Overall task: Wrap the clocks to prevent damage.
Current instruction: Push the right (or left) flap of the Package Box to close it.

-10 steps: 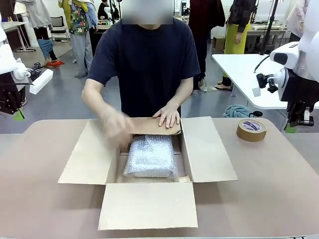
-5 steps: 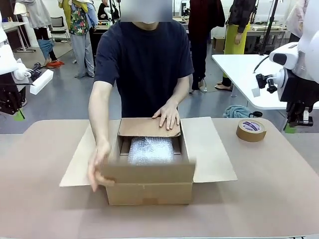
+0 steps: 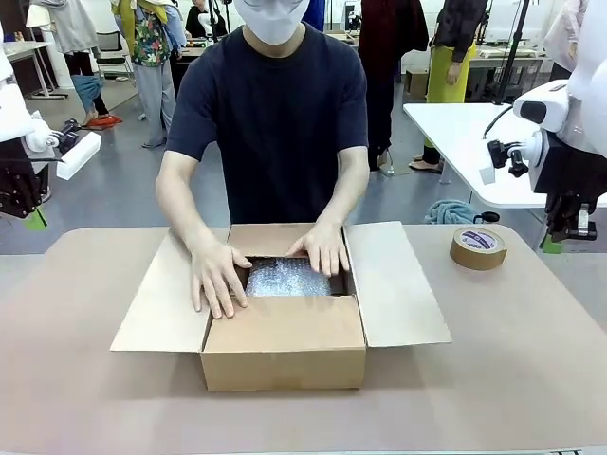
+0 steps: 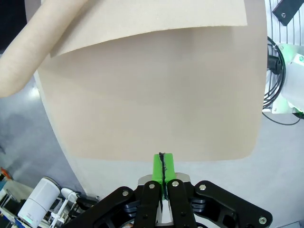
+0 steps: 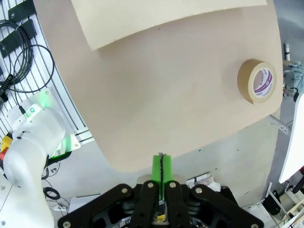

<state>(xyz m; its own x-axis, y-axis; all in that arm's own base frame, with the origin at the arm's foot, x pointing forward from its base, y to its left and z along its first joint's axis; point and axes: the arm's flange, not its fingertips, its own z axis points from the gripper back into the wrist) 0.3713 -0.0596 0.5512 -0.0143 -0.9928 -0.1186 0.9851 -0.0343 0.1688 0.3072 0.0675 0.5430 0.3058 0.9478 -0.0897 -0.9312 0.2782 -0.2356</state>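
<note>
Bubble-wrapped bundle (image 3: 287,278), presumably the clocks, sits inside the cardboard box (image 3: 285,355) at mid-table, so wrapping looks done and closing the box is the step in hand. One hand (image 3: 216,280) of the person presses the near flap and the other hand (image 3: 322,248) the far flap. The side flaps need folding in next, then the tape roll (image 3: 478,247). The left gripper (image 4: 163,159) and right gripper (image 5: 161,159) hang off the table, pads together, empty

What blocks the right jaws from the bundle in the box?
The person's hands hold the near flap and far flap partly over the bundle; the open right flap lies on that side.
</note>
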